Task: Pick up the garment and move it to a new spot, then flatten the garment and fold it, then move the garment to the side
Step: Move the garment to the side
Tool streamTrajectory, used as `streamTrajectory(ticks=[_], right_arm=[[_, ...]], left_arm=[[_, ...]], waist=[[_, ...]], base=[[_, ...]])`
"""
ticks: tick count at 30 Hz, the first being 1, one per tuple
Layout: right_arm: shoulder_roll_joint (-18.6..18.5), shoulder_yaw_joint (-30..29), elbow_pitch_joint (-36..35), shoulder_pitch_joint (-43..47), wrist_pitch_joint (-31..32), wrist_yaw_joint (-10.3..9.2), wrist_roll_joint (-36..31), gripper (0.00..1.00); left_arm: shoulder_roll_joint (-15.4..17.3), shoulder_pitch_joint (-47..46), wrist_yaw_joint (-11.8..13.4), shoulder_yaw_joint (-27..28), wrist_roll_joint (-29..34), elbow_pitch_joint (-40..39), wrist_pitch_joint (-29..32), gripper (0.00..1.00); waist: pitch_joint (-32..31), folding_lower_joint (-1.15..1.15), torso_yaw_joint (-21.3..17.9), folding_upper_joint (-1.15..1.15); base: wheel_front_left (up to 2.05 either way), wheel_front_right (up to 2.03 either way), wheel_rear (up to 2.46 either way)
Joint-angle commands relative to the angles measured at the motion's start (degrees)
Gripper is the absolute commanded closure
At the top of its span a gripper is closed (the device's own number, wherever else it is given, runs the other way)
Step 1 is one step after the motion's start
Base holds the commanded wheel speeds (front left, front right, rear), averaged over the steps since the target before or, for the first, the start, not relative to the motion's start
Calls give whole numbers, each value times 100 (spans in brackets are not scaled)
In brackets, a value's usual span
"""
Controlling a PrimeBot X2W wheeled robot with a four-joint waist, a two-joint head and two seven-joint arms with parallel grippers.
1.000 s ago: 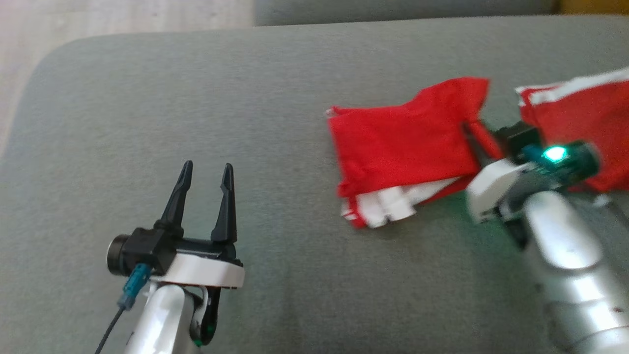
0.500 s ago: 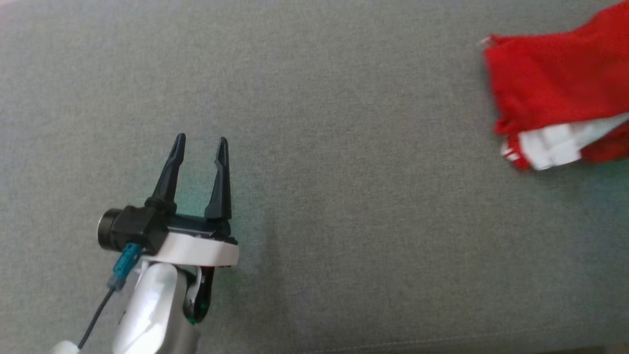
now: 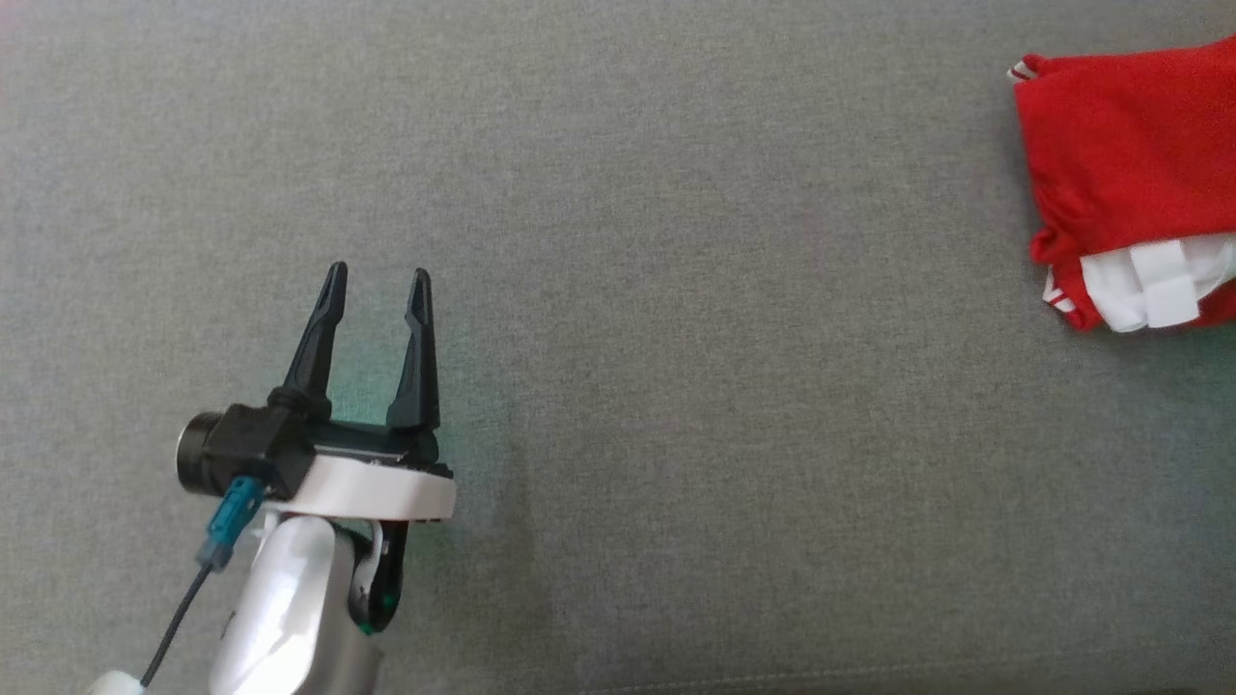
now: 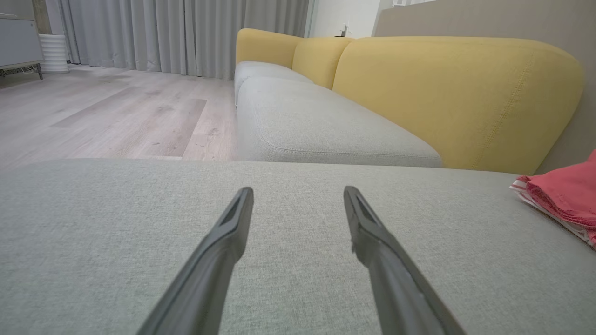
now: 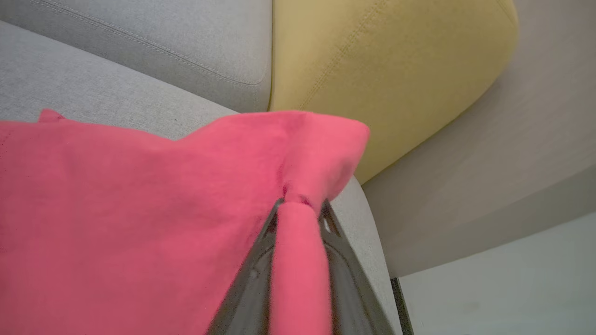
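The garment [image 3: 1120, 174] is red with white trim, folded, lying at the far right edge of the head view on the grey cushion [image 3: 676, 290]. In the left wrist view the garment [image 4: 565, 195] lies at the right edge. My left gripper [image 3: 377, 282] hovers open over bare cushion at the lower left, far from the garment; its fingers [image 4: 223, 246] hold nothing. In the right wrist view my right gripper [image 5: 300, 204] is shut on a pinched fold of the garment [image 5: 139, 195], which drapes leftward over the cushion.
A yellow sofa backrest [image 4: 447, 93] and a second grey seat cushion [image 4: 316, 125] lie beyond the cushion. Wooden floor [image 4: 102, 111] and grey curtains are at the far left. In the right wrist view the cushion's edge [image 5: 368, 223] drops off beside a wall.
The head camera has swung down and my right gripper has carried the garment right, so the garment now sits at the right edge and the right arm has left that view. The left gripper stays open.
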Motion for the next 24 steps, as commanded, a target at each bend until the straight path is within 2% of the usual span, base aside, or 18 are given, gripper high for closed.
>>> streamTrajectory(ticks=[1,10,14,15,17,18,21,24], right_arm=[[-83,-37,-188,33,-34,-5,-66,0],[414,-343,-648,238,-293,-5,-149,0],[1025,-333,-1171,353,-436,-5,-5,0],[1395,-316,-1496,480,-560,-5,102,0],[1777,-301,-1822,654,-701,-5,192,0],[1777,-301,-1822,654,-701,-5,192,0],[2258,-132,-2207,997,-914,-5,384,0],[2705,-206,-2456,1363,-1174,-5,621,0]], left_arm=[[36,-104,-33,222,35,-142,-29,0],[36,99,29,183,-110,-123,-29,0],[36,211,79,223,-126,-162,-29,0],[36,274,91,228,-121,-172,-29,0],[36,336,97,230,-112,-187,-29,0],[36,336,97,230,-112,-187,-29,0],[36,420,136,247,-133,-229,-29,0],[36,508,160,245,-183,-234,-29,0]], waist=[[-40,0,-4,0],[-625,0,10,0],[-861,0,16,0],[-963,0,26,0],[-1059,0,47,0],[-1059,0,47,0],[-1181,0,91,0],[-1321,0,175,0]], base=[[0,0,0],[0,0,0],[0,0,0],[0,0,0],[0,0,0],[0,0,0],[0,0,0],[0,0,0]])
